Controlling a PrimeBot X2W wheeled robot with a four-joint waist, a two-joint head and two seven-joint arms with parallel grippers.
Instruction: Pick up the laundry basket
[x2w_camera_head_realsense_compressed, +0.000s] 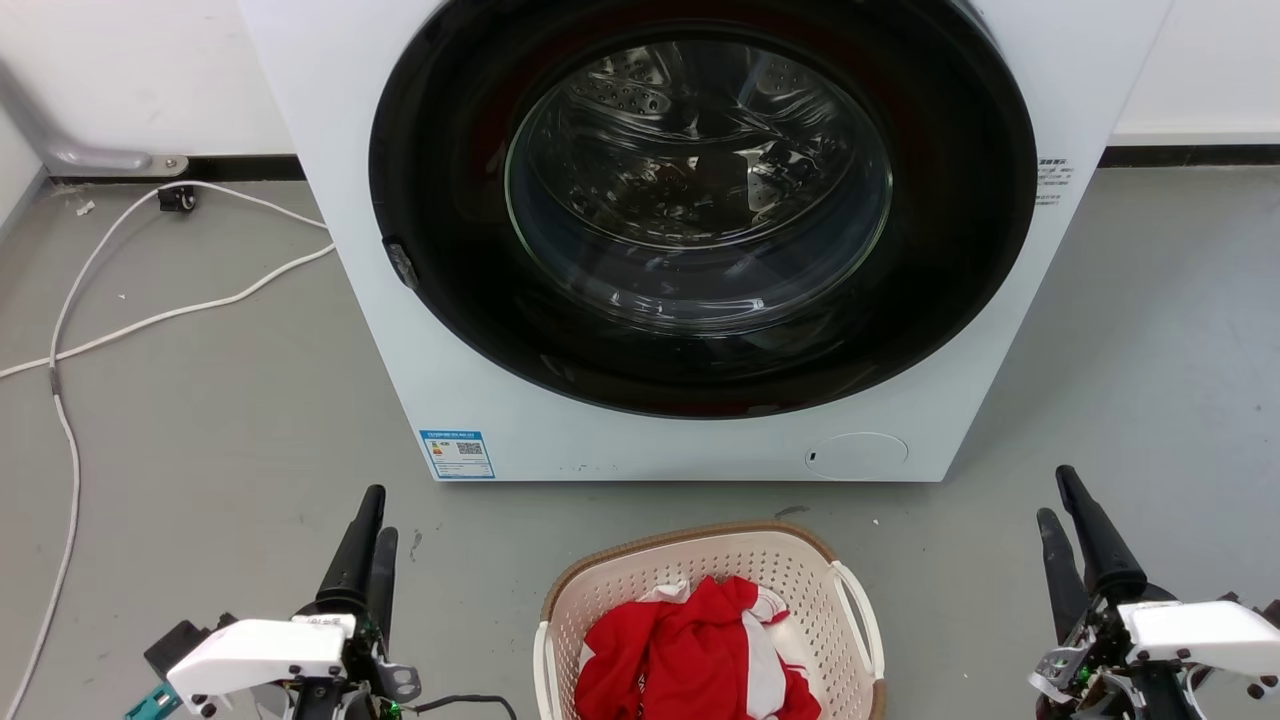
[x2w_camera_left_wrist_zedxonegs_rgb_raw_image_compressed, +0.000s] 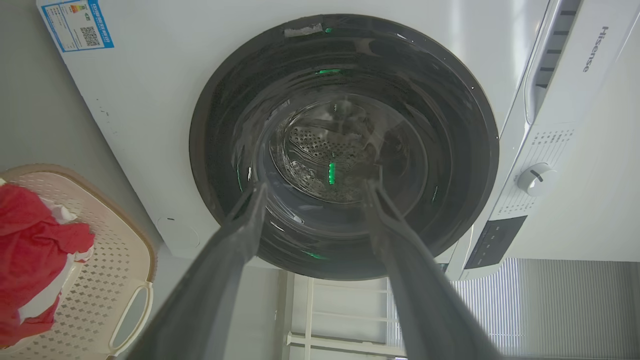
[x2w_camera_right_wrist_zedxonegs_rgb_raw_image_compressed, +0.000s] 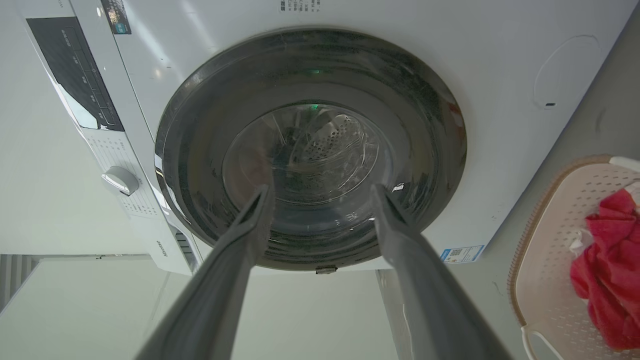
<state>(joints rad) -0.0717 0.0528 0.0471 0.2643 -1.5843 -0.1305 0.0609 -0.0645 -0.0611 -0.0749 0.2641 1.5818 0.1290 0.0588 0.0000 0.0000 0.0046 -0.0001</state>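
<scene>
Jaws on both grippers are spread apart, and nothing is between them. The left gripper (x2w_camera_head_realsense_compressed: 380, 515) is low on the left side. Its two long dark fingers point up toward the big white washing machine (x2w_camera_head_realsense_compressed: 400, 330). The right gripper (x2w_camera_head_realsense_compressed: 1056, 495) is low on the right side and points the same way.

The cream plastic laundry basket (x2w_camera_head_realsense_compressed: 800, 585), with little holes in its walls, a brown woven-look rim and white side handles, stands on the grey floor (x2w_camera_head_realsense_compressed: 200, 450). It is between the two grippers and well apart from each one. It is near the front of the washing machine but not touching it. The bottom edge of the head view cuts off its near end. A bunched-up red and white cloth (x2w_camera_head_realsense_compressed: 690, 650) lies inside the basket.

The machine has a round dark glass door (x2w_camera_head_realsense_compressed: 700, 200), and the shiny drum shows through it. A small blue sticker (x2w_camera_head_realsense_compressed: 457, 454) sits low on the machine's front. A thin white cable (x2w_camera_head_realsense_compressed: 150, 320) lies on the floor to the left.
</scene>
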